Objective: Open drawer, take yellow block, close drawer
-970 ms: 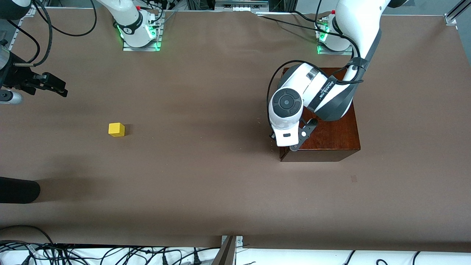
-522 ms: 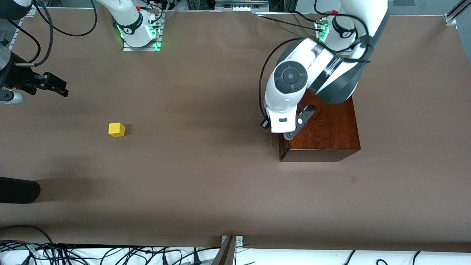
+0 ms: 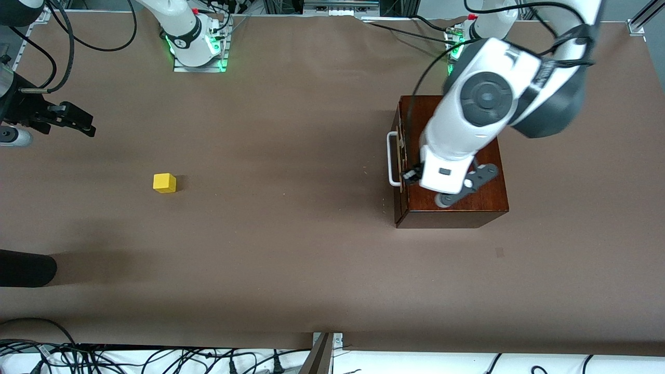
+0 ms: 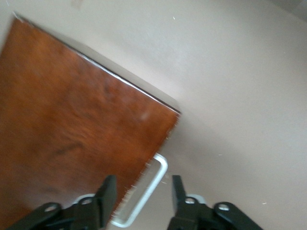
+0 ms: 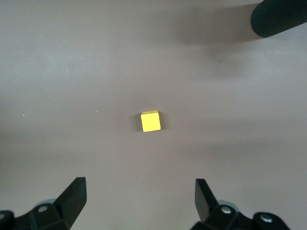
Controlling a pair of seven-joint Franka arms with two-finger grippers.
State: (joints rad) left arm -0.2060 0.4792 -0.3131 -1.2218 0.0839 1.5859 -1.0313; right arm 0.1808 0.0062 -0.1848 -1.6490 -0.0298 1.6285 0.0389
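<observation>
Brown table covering spans everything; right gripper (image 5: 139, 203) waits spread wide above the small yellow cube (image 3: 164, 183), already out; glossy mahogany box's drawer (image 3: 399, 156) looks shut; left gripper (image 4: 141, 201) hangs parted over its white handle (image 3: 391, 159), holding nothing.

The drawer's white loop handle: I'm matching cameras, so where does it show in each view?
Front view: the white loop handle sits on the box's face toward the right arm's end of the table.
Left wrist view: handle just ahead of the left gripper.
Right wrist view: not in it.
Shared landmark: the mahogany box.
</observation>
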